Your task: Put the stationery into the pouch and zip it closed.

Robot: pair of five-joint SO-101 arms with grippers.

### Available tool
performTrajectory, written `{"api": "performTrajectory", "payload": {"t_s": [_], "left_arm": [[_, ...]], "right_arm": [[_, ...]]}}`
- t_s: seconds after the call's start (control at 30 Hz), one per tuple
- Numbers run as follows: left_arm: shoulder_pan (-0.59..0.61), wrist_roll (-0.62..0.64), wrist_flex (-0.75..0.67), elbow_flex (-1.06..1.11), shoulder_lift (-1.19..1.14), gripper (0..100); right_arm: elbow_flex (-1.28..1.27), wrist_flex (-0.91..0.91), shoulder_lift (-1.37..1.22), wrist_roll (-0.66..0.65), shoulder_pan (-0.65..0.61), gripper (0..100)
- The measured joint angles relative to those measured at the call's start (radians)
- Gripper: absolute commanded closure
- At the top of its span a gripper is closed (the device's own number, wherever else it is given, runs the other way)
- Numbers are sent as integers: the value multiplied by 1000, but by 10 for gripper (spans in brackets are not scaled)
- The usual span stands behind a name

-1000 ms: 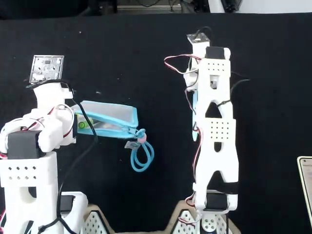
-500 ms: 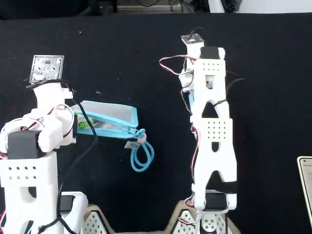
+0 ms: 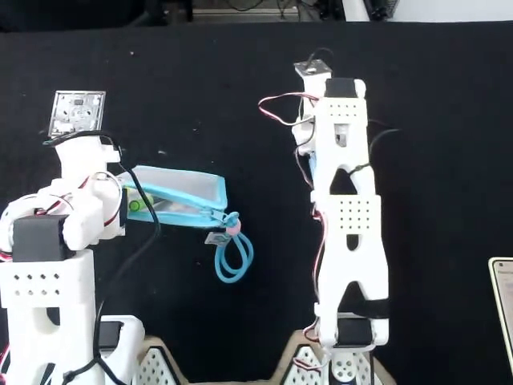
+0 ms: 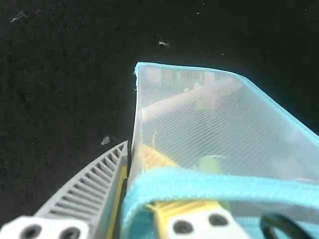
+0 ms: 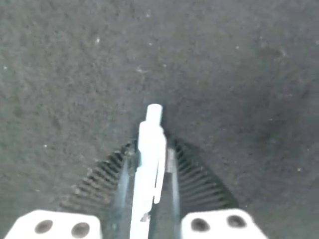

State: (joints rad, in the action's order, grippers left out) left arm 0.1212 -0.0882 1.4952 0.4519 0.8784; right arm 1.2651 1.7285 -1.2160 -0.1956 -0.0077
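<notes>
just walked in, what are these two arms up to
The left gripper is clamped on one end of the blue mesh pouch. The right gripper holds a white pen over the black table, off to the side of the pouch and apart from it. The pen is not yet in the pouch, and the zipping is not yet done.
</notes>
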Motion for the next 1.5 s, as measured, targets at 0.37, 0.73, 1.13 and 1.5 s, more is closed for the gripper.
{"api": "performTrajectory", "payload": {"t_s": [0.37, 0.73, 1.13, 1.5], "left_arm": [[0, 0, 0, 0, 0, 970], [0, 0, 0, 0, 0, 970], [0, 0, 0, 0, 0, 970], [0, 0, 0, 0, 0, 970]], "right_arm": [[-212, 2, 282, 0, -23, 988], [-904, -46, 1048, 0, -176, 988], [-1484, -308, 1890, 66, -374, 987], [-1869, -664, 2575, 236, -535, 986]]}}
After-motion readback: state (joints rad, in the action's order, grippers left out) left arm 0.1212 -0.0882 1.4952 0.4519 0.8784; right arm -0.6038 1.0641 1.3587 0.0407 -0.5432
